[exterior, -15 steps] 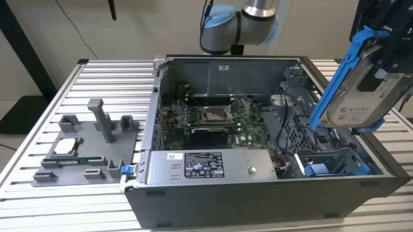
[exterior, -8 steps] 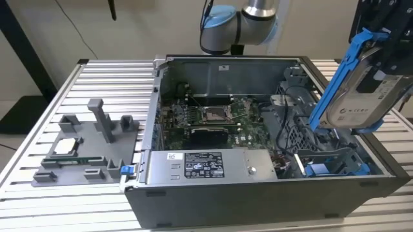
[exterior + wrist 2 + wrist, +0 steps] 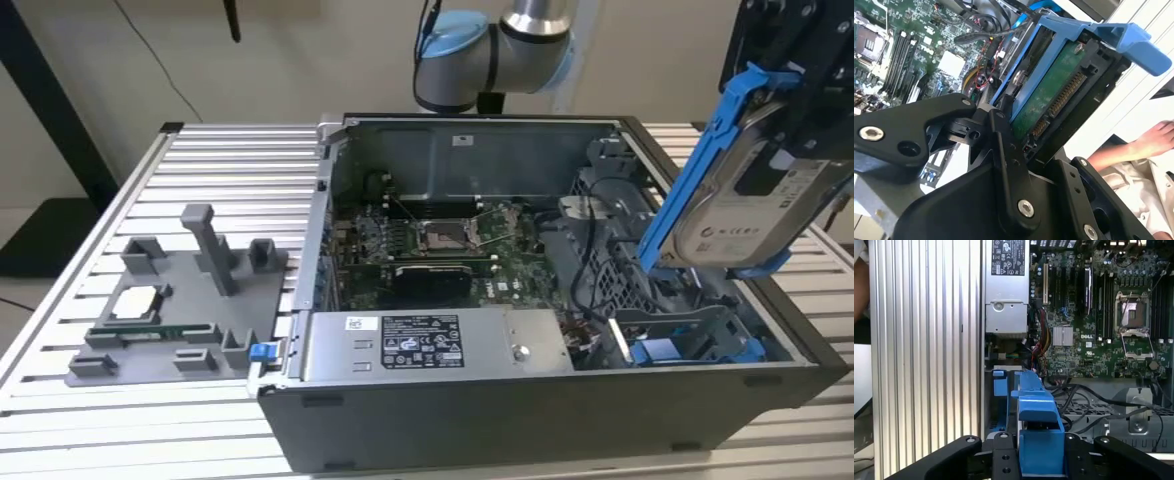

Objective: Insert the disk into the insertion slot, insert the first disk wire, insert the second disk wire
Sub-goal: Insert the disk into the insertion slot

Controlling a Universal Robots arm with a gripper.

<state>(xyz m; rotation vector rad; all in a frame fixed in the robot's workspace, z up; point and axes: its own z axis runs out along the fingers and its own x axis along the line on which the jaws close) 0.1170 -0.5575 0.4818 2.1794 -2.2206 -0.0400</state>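
This looks like a robotics lab or test workshop. An open computer case (image 3: 534,410) with its motherboard (image 3: 441,245) bare sits on a worktop (image 3: 227,170) of ribbed aluminium profiles, beside a grey fixture (image 3: 174,300) holding loose parts. A robot arm (image 3: 494,45) hangs above, in front of a plain beige wall (image 3: 294,60). A person's hand (image 3: 1154,137) is close by.

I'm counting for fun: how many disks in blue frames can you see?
1. The disk is held by the gripper above the open computer case, at the exterior view's right. More may be hidden inside the case.
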